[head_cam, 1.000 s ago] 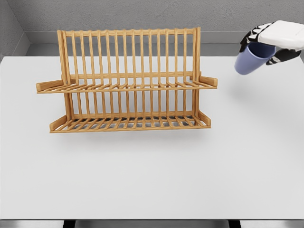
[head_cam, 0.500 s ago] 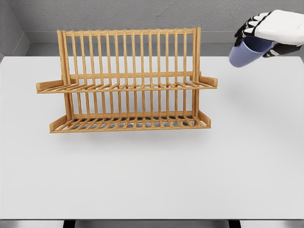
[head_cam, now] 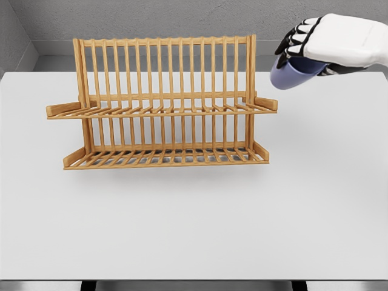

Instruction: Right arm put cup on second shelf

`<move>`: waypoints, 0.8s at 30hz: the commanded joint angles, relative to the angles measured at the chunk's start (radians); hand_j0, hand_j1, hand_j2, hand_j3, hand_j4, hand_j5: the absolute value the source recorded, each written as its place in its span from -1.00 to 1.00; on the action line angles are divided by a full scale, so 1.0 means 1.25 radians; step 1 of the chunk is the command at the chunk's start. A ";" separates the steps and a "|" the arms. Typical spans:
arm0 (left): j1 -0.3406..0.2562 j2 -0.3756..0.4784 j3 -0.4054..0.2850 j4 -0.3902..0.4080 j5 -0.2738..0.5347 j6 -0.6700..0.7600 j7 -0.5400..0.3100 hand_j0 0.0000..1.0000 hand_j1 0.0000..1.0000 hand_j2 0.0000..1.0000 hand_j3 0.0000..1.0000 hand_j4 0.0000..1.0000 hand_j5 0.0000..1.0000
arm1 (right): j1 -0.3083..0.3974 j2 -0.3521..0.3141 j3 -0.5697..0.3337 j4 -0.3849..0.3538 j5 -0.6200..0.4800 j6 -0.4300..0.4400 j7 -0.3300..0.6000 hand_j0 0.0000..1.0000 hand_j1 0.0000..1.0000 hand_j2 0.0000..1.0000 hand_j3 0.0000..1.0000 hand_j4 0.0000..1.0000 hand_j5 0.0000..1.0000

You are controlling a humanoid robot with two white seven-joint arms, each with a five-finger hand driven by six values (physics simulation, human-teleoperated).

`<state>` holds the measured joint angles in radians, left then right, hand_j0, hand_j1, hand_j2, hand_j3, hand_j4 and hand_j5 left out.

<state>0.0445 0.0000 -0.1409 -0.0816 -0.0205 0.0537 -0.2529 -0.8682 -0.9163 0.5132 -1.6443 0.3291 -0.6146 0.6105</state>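
In the head view, my right hand is gripping the blue cup, fingers curled around it, tilted, in the air just right of the wooden rack. The upper shelf is lying left of and below the cup.

Rack stands on the table, left of centre and toward the back, its upper shelf above and slightly behind the lower shelf. Right hand is in the air at upper right, just right of the rack's top corner, with the cup under it, tilted, above the table.
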 commanded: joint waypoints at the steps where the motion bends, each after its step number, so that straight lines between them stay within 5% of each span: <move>1: 0.000 0.000 0.000 0.000 0.000 0.000 0.000 1.00 1.00 1.00 1.00 1.00 1.00 | 0.001 -0.001 0.001 -0.034 -0.006 0.003 0.000 0.28 0.28 0.28 0.28 0.28 0.28; 6: 0.000 0.000 0.000 0.000 -0.001 0.000 0.000 1.00 1.00 1.00 1.00 1.00 1.00 | 0.012 0.002 0.003 -0.086 -0.006 0.003 0.000 0.27 0.27 0.27 0.27 0.27 0.27; 24: 0.000 0.000 0.000 0.000 0.000 0.000 0.000 1.00 1.00 1.00 1.00 1.00 1.00 | 0.006 0.037 0.010 -0.087 -0.007 0.003 0.000 0.28 0.28 0.28 0.28 0.28 0.28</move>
<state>0.0445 0.0000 -0.1409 -0.0815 -0.0205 0.0537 -0.2529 -0.8606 -0.8792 0.5237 -1.7533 0.3259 -0.6143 0.6110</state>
